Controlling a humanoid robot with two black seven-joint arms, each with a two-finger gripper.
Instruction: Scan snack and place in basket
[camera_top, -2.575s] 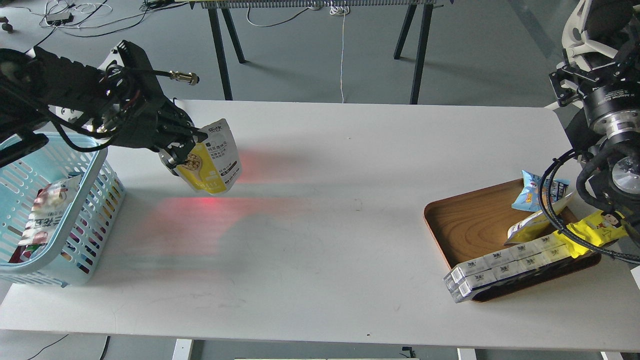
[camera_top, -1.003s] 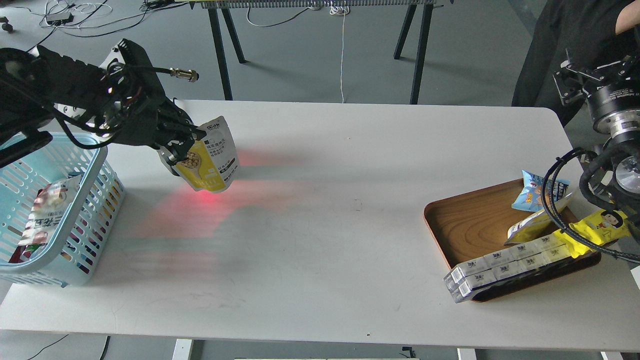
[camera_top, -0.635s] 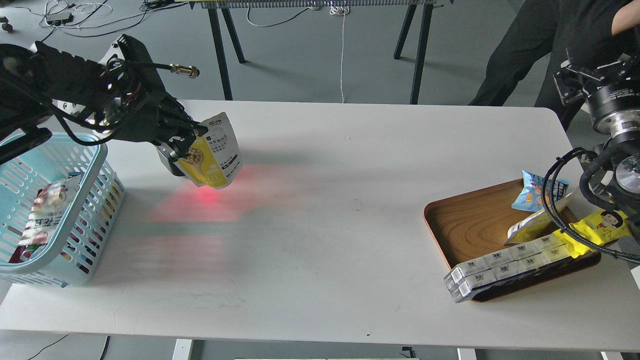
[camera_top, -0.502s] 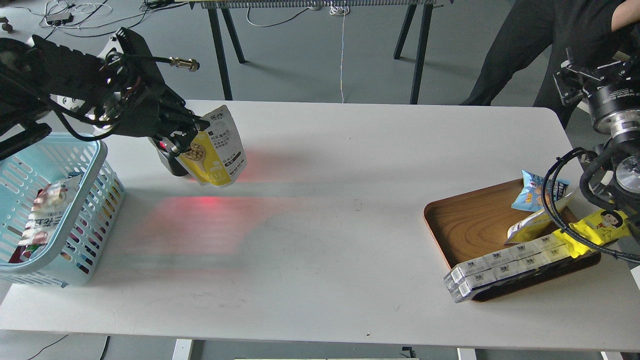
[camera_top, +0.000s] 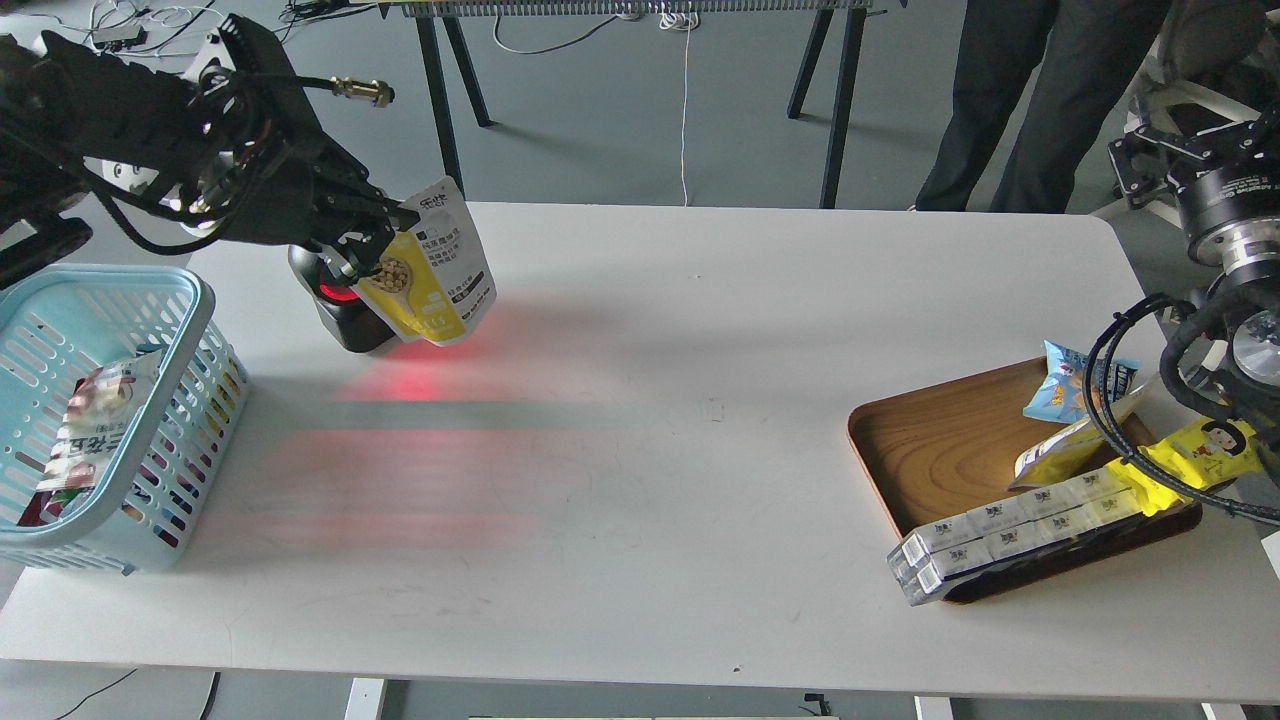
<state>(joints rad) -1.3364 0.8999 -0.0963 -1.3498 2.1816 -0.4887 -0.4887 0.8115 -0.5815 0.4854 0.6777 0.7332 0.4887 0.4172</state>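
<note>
My left gripper (camera_top: 375, 240) is shut on the snack (camera_top: 440, 280), a flat pouch with a yellow lower part, white top and a round picture of tan beans. It hangs tilted above the table's far left. Right behind it stands a dark scanner (camera_top: 345, 315) with a red light, casting a red glow on the table. The light blue basket (camera_top: 150, 400) stands at the left edge, apart from the pouch, with a packet inside. The thick parts of my right arm (camera_top: 1225, 290) show at the right edge; its gripper is in view.
A brown wooden tray (camera_top: 940, 450) at the right holds a small blue packet (camera_top: 1075, 385), a yellow wrapper with a cartoon face (camera_top: 1195, 455), another pouch and long white boxes (camera_top: 1010, 535). A person's legs (camera_top: 1040, 100) stand behind the table's far right corner.
My left gripper has risen and drawn back with the snack, uncovering the scanner beneath it. The red glow has shifted on the table. The person behind the table has moved left.
</note>
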